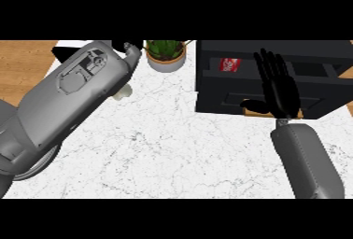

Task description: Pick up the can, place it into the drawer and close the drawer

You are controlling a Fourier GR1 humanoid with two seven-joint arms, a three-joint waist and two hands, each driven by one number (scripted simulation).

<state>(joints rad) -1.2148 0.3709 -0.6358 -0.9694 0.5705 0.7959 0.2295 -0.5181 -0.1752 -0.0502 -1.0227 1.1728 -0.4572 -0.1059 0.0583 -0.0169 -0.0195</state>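
Inside the open drawer (272, 84) sits the can (230, 65), right hand (281, 88) flat over it, fingers straight, empty; closing step next: push the front shut. Left hand (127, 46) fingers unclear

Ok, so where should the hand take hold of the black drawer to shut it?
Probably its near front panel, approached from the robot's side and pushed away. The black drawer seems to stand open toward the robot, with the red can inside; the open right hand hovers above it.
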